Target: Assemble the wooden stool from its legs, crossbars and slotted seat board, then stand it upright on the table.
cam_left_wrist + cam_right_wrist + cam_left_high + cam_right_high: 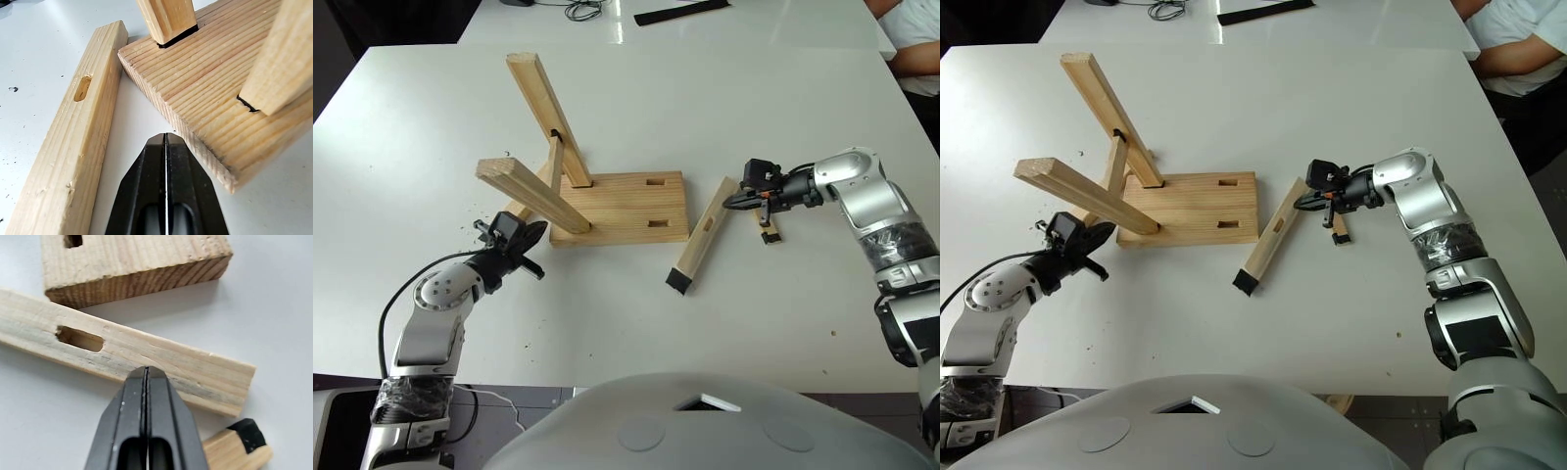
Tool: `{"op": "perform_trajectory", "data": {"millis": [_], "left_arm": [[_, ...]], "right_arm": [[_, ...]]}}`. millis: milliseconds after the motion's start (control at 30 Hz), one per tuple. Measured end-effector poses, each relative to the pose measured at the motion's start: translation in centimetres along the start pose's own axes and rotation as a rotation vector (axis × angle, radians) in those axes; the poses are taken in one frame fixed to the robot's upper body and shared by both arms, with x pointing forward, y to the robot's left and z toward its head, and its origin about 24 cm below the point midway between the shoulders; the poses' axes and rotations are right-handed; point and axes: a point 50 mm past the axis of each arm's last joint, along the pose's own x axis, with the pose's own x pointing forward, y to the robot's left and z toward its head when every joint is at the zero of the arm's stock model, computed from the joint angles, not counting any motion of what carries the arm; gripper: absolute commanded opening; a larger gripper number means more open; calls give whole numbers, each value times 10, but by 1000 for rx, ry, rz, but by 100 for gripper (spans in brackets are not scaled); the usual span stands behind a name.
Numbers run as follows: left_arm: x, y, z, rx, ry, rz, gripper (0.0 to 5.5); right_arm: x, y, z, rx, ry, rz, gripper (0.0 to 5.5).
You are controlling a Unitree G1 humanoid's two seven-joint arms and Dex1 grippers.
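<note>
Loose leg (702, 238) just right of seat board (636, 201), long axis diagonal. Right gripper (734, 202), fingers together, empty, at leg's far end: nearer arm. Left gripper (532, 235), fingers together, by board's left edge.

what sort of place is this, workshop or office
Probably an office or lab room rather than a workshop: a smooth white table, a second white table behind it, and cables lying on that one.
</note>
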Motion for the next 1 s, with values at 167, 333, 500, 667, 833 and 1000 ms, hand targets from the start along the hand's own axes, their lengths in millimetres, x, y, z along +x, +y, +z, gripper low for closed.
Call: {"op": "perform_trajectory", "data": {"millis": [167, 333, 500, 667, 833, 1000], "left_arm": [[0, 0, 0, 1, -1, 0, 2], [0, 3, 1, 7, -2, 10, 2], [-25, 1, 13, -22, -44, 23, 2], [-54, -13, 25, -28, -42, -126, 2], [-50, -51, 16, -69, 16, -340, 2], [-22, -55, 4, -55, 52, -309, 2]], "right_arm": [[3, -11, 4, 17, -33, -66, 0], [21, -11, 41, 26, -168, -41, 0], [41, -10, 71, -22, -220, -3, 0], [56, -13, 50, 46, -160, -54, 0], [61, -22, 53, 48, -147, -109, 0], [64, -18, 57, -39, -122, -34, 0]]}}
